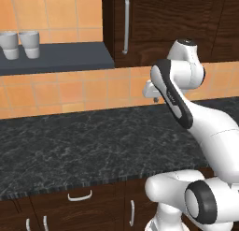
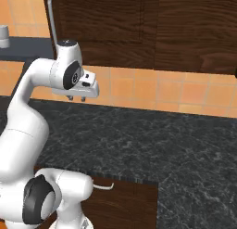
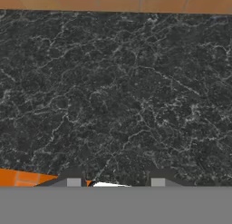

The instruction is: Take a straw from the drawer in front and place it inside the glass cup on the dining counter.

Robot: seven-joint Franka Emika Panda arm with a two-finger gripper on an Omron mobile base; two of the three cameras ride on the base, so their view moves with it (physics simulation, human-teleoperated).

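The drawer [image 1: 60, 204] sits shut below the black worktop's front edge, with a short curved silver handle [image 1: 79, 196]. The right base view shows the drawer [image 2: 122, 198] to the right of my base. My gripper [image 2: 76, 98] hangs over the worktop near the tiled wall and points down at the stone. In the hand view the gripper [image 3: 115, 182] has its fingertips [image 3: 74, 182] set apart with nothing between them. The straw, the glass cup and the dining counter are out of view.
The black speckled worktop [image 1: 84, 146] runs across in front of me, backed by an orange tiled wall [image 1: 70, 90]. Two white-grey mugs [image 1: 29, 44] stand on a dark shelf [image 1: 70, 57] at upper left. A tall cabinet door with a long handle [image 1: 126, 24] is above.
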